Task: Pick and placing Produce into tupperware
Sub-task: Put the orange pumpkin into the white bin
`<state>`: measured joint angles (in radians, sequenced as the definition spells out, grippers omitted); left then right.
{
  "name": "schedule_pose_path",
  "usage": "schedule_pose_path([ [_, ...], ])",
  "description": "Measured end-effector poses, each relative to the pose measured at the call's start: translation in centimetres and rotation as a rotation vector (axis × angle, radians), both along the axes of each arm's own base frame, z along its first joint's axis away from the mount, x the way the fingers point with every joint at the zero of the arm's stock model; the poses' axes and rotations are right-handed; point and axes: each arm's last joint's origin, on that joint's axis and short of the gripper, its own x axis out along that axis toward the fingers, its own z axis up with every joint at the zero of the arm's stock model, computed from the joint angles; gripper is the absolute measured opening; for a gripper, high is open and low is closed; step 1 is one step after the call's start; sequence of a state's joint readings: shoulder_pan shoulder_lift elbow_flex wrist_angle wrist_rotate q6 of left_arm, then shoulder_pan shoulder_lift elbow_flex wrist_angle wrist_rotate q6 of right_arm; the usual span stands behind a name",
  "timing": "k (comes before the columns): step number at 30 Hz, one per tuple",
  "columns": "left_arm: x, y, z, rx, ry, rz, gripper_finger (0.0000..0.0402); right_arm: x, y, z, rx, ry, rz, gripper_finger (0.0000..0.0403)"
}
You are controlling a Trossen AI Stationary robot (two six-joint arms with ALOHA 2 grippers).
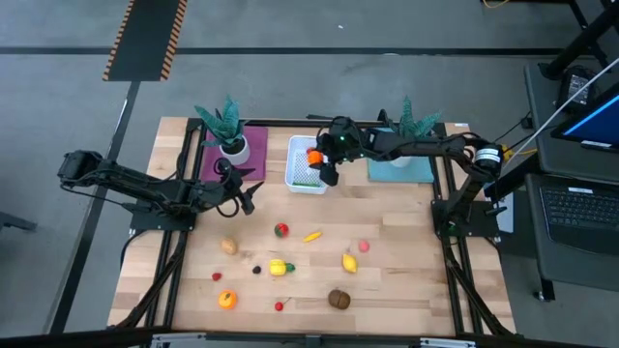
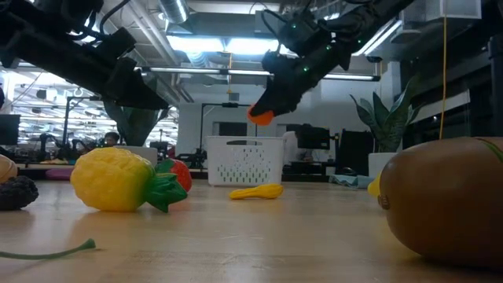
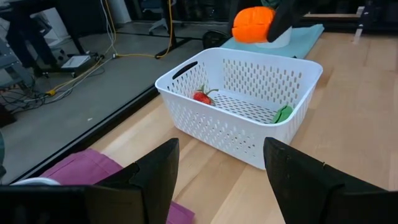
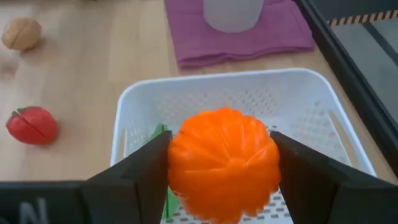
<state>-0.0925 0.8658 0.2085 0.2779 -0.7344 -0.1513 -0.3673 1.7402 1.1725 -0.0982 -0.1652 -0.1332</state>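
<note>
Nearest the front edge of the table (image 1: 387,290) we saw loose produce: an orange (image 1: 226,300), a kiwi (image 1: 338,299), a lemon (image 1: 349,262) and a strawberry (image 1: 280,230). Farther back, the left claw (image 1: 244,198) hung partly open beside the purple mat (image 1: 253,155). Beyond it, the right claw (image 4: 224,180) held an orange fruit (image 4: 224,163) above the white basket (image 3: 186,93), which already held a strawberry (image 3: 202,96) and something green (image 3: 283,114).

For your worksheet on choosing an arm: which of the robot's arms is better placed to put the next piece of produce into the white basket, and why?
Right. Its gripper already holds an orange directly above the basket. The left gripper is open, empty, and beside the basket.
</note>
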Motion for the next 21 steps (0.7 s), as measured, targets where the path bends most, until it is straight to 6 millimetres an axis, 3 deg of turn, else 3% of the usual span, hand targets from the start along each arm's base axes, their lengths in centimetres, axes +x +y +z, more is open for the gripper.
schedule_pose_path([
  [6, 0.0, 0.0, 0.0, 0.000, 0.000, 0.000, 0.0226, 0.1, -0.5, -0.3, -0.007, 0.000, -0.009, 0.0244],
  [21, 0.0, 0.0, -0.1, 0.001, 0.009, 0.001, 0.0226, 1.2, -3.3, -5.0, 0.002, 0.020, -0.056, 0.0244],
])
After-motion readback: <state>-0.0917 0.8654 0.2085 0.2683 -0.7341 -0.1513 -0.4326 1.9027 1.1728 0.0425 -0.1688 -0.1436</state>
